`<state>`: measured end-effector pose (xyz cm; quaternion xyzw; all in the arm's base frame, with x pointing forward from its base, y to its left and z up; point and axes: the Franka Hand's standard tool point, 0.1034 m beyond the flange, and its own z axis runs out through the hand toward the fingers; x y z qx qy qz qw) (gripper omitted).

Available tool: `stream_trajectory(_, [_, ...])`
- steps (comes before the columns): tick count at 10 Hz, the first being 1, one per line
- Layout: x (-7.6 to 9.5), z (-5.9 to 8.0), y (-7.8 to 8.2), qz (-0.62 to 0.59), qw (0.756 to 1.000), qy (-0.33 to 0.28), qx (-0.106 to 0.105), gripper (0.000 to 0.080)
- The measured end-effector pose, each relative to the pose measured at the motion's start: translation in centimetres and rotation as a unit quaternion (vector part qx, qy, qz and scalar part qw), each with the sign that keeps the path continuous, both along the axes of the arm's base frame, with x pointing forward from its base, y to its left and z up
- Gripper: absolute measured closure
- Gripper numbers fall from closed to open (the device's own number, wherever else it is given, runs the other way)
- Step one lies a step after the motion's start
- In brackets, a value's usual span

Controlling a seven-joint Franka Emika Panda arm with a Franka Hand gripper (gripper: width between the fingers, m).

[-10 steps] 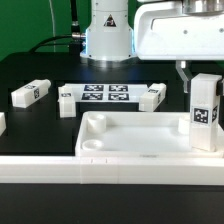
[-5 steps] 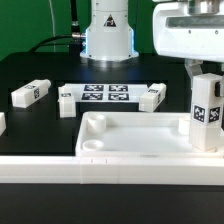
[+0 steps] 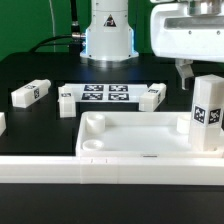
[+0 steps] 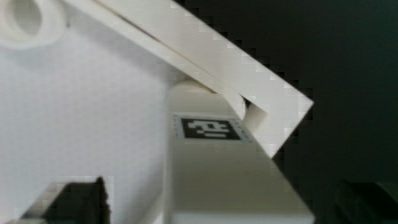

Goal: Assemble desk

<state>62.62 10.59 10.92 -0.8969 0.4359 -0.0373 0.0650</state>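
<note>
The white rimmed tabletop [image 3: 130, 140] lies at the front of the table. One white leg block [image 3: 207, 115] with a black-and-white tag stands upright in its corner at the exterior view's right. My gripper [image 3: 200, 72] hangs just above that leg's top. In the wrist view the leg [image 4: 222, 150] stands between my two dark fingers [image 4: 75, 202], with a gap on each side, so the gripper [image 4: 222, 205] is open and touches nothing. The tabletop's floor [image 4: 80, 120] and rim run beside it. Three more legs lie on the black table [image 3: 32, 93], [image 3: 65, 101], [image 3: 152, 96].
The marker board [image 3: 106, 94] lies flat between two of the loose legs. The robot's white base [image 3: 107, 35] stands behind it. A white piece [image 3: 2, 122] shows at the exterior view's left edge. A green wall closes the back.
My gripper has shifted toward the exterior view's right. The upright leg still stands in its corner. The other legs lie unchanged.
</note>
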Motion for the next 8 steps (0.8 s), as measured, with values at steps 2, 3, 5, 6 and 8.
stream_trajectory(2, [-0.01, 0.01, 0.1, 0.096, 0.995, -0.008, -0.013, 0.0151])
stream_trajectory(3, [-0.03, -0.02, 0.19, 0.139, 0.99, -0.011, -0.018, 0.0151])
stream_trajectory(5, [-0.08, -0.11, 0.34, 0.224, 0.974, -0.018, -0.028, 0.0151])
stream_trajectory(6, [-0.07, -0.12, 0.32, 0.264, 0.964, -0.021, -0.033, 0.0151])
stream_trajectory(8, [-0.08, -0.22, 0.15, 0.361, 0.931, -0.029, -0.045, 0.0151])
